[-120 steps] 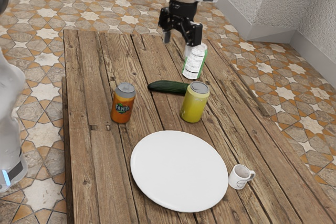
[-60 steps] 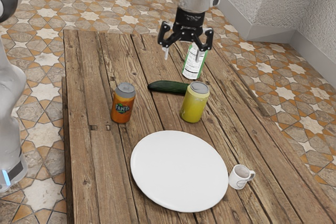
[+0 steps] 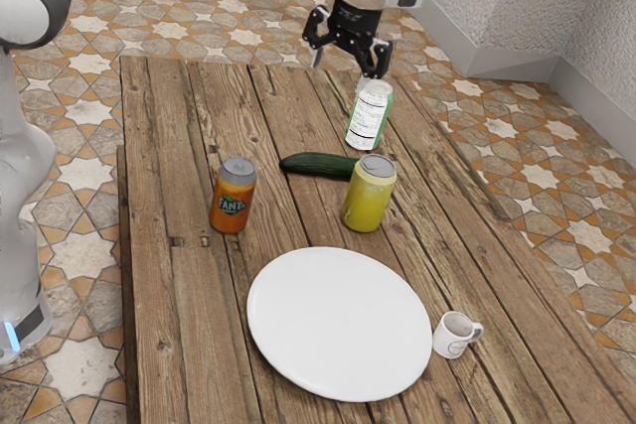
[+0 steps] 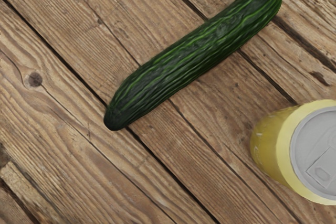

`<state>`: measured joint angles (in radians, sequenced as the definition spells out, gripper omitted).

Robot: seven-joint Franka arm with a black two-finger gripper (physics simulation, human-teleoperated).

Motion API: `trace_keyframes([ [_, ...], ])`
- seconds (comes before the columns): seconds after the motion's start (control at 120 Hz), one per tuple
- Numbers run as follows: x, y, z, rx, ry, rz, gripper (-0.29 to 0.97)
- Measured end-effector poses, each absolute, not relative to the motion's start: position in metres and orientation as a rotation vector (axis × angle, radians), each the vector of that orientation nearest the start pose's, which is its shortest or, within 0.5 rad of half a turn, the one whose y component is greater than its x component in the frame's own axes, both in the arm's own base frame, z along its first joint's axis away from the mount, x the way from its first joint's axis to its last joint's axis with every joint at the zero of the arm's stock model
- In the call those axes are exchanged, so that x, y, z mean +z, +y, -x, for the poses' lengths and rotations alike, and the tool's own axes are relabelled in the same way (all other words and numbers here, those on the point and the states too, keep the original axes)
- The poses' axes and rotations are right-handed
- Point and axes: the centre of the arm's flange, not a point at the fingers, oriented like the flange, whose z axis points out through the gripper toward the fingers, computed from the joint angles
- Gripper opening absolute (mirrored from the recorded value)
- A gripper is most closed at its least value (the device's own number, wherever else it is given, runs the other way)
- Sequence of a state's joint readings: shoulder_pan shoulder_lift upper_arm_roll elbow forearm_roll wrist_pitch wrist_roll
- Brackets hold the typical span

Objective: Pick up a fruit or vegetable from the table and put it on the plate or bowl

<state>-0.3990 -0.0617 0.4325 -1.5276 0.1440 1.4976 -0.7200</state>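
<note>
Wooden plank table (image 3: 169,275), one, bearing six loose items. Cucumber (image 3: 318,164), one: dark green, lying flat on the planks near the table's middle, its end toward the exterior view's right just beside the yellow can (image 3: 369,193); whether the two touch cannot be told. The wrist view shows the cucumber (image 4: 194,53) lying diagonally across the boards, with the grey top of the yellow can (image 4: 302,148) off its one long side. Cans, three: the yellow one, upright; and an orange Fanta can (image 3: 233,196), upright, toward the exterior view's left of the cucumber and apart from it. Plate (image 3: 338,323), one: white, round, nothing on it, on the near side of all three cans. Third can: green and white, standing slightly tilted beyond the cucumber. Mug (image 3: 454,334), one: small, white, just off the plate's edge toward the exterior view's right. Gripper (image 3: 350,60), one: black, raised above the table's far part, over the third can, its two fingers spread apart with nothing between them.
</note>
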Motion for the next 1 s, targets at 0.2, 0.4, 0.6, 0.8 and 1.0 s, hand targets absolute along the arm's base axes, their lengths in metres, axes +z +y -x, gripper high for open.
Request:
trace_keyframes([
  [0.2,0.631,0.060,-0.515,-0.045,-0.695,3.021,0.68],
  [0.4,0.623,0.126,-0.506,-0.111,-0.526,3.067,0.68],
  [0.6,0.583,0.126,-0.526,-0.099,-0.252,3.075,0.68],
  [0.8,0.550,0.130,-0.530,-0.158,-0.079,3.100,0.68],
  [1.0,0.536,0.148,-0.533,-0.193,-0.010,3.104,0.68],
])
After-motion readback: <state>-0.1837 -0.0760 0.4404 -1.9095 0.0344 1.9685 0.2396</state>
